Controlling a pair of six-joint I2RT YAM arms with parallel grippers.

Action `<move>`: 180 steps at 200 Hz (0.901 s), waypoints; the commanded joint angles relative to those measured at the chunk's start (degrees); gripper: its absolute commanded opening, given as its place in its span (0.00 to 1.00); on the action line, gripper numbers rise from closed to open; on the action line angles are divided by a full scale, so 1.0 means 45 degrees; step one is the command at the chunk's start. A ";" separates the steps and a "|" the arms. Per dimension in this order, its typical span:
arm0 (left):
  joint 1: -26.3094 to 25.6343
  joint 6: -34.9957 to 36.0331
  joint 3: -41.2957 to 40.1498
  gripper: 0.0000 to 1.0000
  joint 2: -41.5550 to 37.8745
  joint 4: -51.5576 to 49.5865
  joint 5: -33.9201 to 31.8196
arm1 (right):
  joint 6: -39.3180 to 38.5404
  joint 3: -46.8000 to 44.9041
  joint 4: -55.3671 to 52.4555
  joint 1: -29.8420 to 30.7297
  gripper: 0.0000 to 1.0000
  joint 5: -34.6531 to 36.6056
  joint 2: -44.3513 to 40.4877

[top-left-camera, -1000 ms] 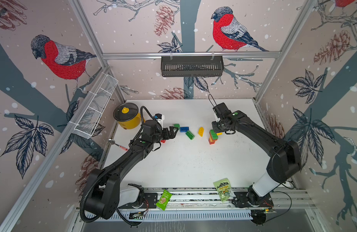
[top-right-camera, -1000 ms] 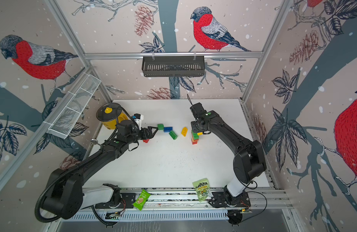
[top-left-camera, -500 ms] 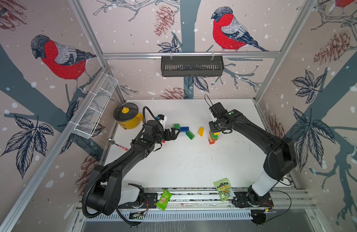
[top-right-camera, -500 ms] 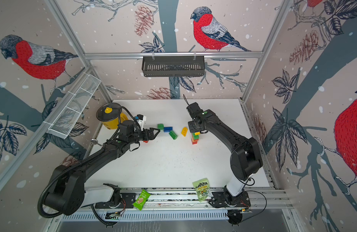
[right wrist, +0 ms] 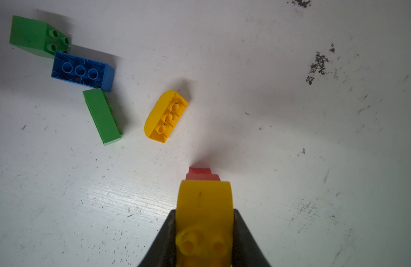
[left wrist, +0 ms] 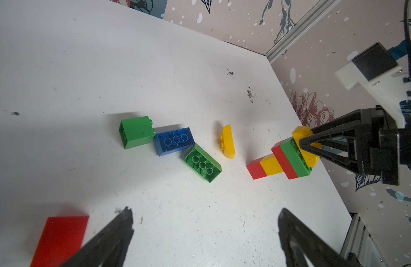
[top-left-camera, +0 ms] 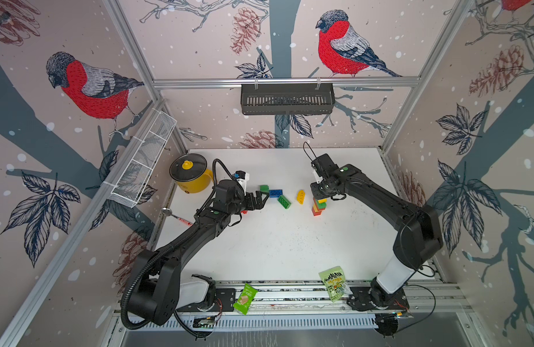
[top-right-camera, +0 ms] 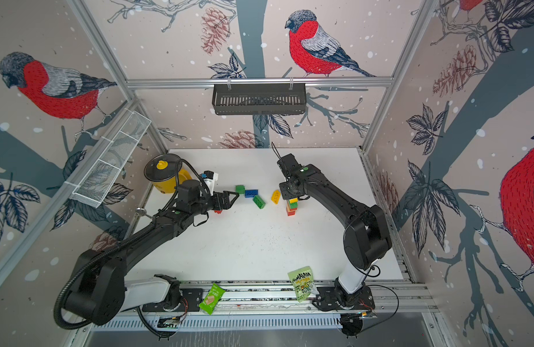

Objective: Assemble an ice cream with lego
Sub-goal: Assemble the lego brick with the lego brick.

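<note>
Right wrist view, right gripper [right wrist: 205, 210] pointing down, clamping yellow brick [right wrist: 204, 196]

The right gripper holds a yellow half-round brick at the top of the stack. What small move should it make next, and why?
Probably press straight down. The right gripper is shut on the yellow half-round brick, and in the left wrist view studs of the green brick show beneath it, so it seems not fully seated.

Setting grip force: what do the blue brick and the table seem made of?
Blue brick: hard moulded plastic, smooth, slightly glossy, going by its hollow tubed underside. Table: white painted or laminated board, cannot tell which; faint grain, scuffs, dark specks.
</note>
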 commanded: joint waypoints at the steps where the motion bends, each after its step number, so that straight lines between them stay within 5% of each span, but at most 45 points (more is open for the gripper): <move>1: -0.0010 0.0117 -0.0053 0.97 -0.0120 0.0184 -0.0077 | -0.0198 -0.0170 -0.0159 0.0041 0.24 -0.0069 -0.0056; 180: -0.0011 0.0200 -0.0132 0.97 -0.0487 -0.0147 -0.0348 | -0.0319 -0.0780 0.0790 -0.0354 0.24 -0.1024 -0.1376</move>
